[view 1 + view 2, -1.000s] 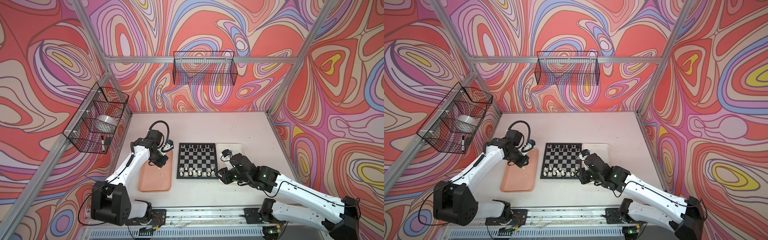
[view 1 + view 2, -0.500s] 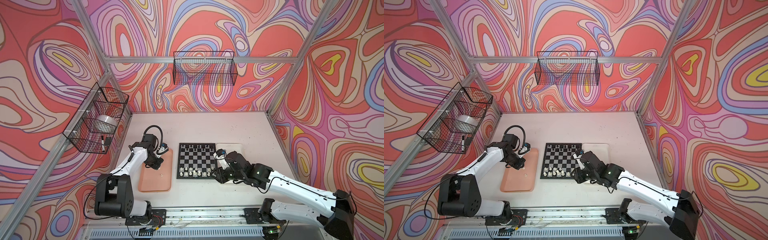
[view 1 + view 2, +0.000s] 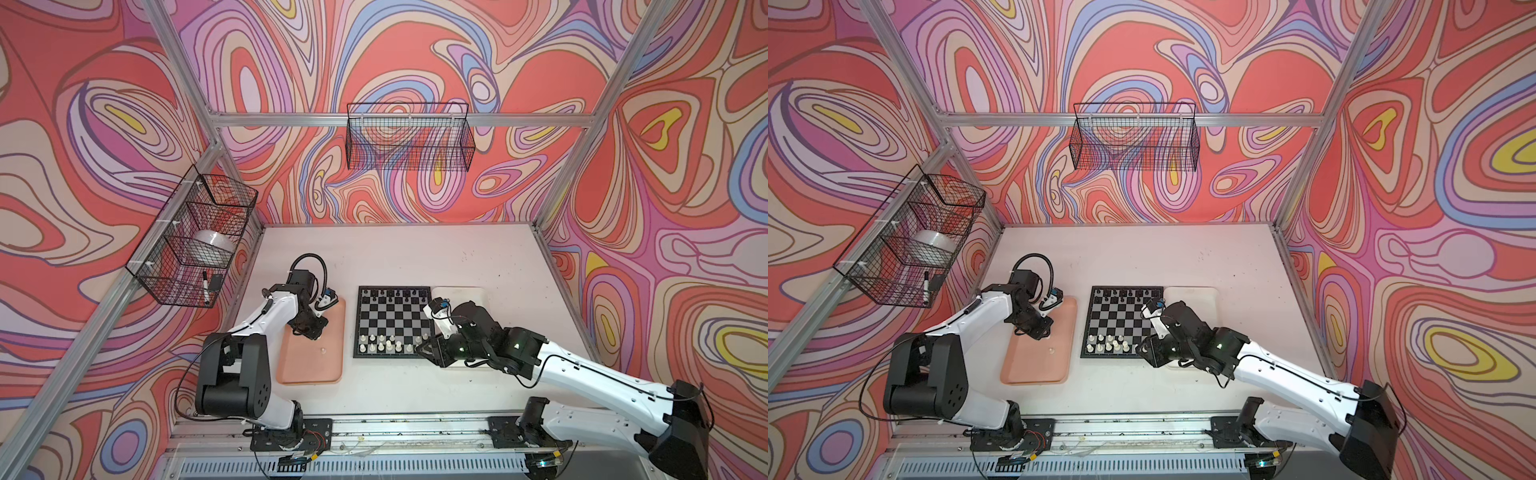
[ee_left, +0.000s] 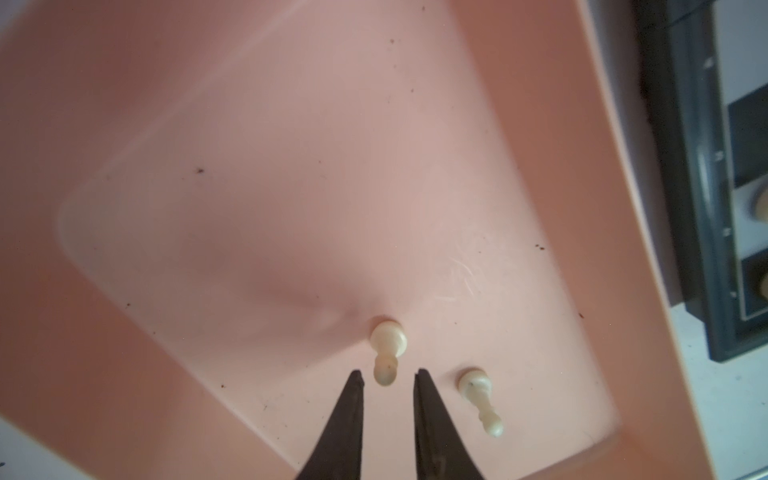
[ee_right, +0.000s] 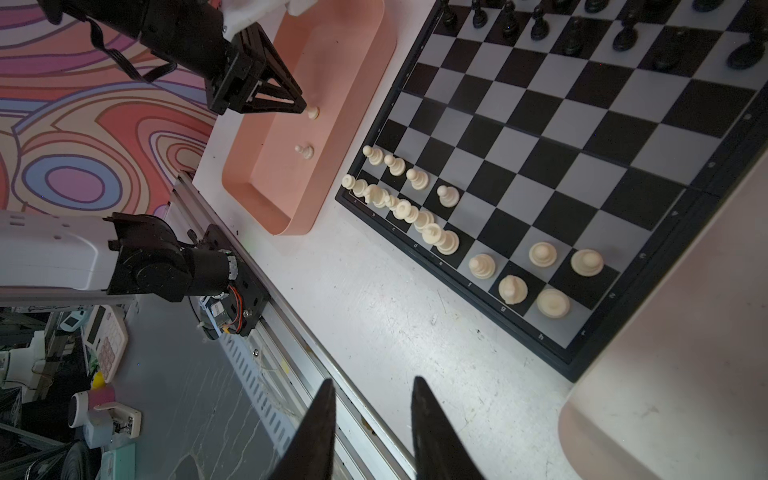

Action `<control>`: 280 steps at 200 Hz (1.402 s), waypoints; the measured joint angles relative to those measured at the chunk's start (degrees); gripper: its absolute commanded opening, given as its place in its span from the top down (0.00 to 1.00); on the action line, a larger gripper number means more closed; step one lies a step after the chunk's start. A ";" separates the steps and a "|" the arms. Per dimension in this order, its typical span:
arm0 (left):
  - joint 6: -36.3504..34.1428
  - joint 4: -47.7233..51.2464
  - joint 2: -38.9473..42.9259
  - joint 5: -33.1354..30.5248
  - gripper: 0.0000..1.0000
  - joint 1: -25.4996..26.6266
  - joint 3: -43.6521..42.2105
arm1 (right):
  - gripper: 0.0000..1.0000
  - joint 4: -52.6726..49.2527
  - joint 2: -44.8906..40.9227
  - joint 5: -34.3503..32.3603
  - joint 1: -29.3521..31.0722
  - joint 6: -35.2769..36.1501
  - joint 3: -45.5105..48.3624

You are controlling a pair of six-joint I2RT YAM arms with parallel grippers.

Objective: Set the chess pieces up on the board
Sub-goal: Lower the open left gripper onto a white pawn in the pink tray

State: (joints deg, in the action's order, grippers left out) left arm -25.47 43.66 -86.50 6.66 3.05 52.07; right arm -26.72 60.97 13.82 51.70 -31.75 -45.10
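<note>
Loud swirls of red, pink and lilac cover the walls round a pale, scuffed surface [image 3: 415, 257], and two black wire baskets hang above it. In the middle lies the board [image 3: 392, 322], black and silvery-grey checks inside a black border with small letters along its edge.

From where I stand, the job looks nearly finished. The black pieces [image 5: 573, 39] line the two rows at the board's twelve o'clock edge, as far as I can make out. At six o'clock the cream-white pieces [image 5: 403, 208] make a crowded back row. I count six pawns in front of it, with a gap of two squares.

The two missing pawns are in the pink tray [image 3: 309, 368] at the board's nine o'clock. It is smooth moulded plastic with rounded corners and a raised rim, flecked with dark specks and fine scratches. The left claw [image 4: 388, 373] hangs over one pawn [image 4: 388, 338]. Its black tapering fingers [image 4: 345, 424] stand slightly apart either side of the ball head without touching it, so it holds nothing. The other pawn [image 4: 480, 399] is just beside it. Both are glossy, round-based and seemingly upright.

The right claw [image 5: 372, 382] hovers off the board's five o'clock corner, a little parted and empty, near the plain white tray [image 3: 469, 293] at three o'clock.
</note>
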 measured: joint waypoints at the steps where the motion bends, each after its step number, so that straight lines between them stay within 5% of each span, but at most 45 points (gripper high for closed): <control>1: 0.00 -0.02 -0.02 0.00 0.77 0.00 0.00 | 0.69 0.00 0.00 0.00 0.00 0.00 0.00; 280: -0.92 1.05 -2.08 0.90 0.91 -0.04 1.64 | 0.69 -0.02 -0.48 -0.85 0.00 -0.02 0.20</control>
State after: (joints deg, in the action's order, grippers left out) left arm -26.39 44.71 -88.58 7.55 3.01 53.71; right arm -26.74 60.49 12.97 51.70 -31.77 -44.91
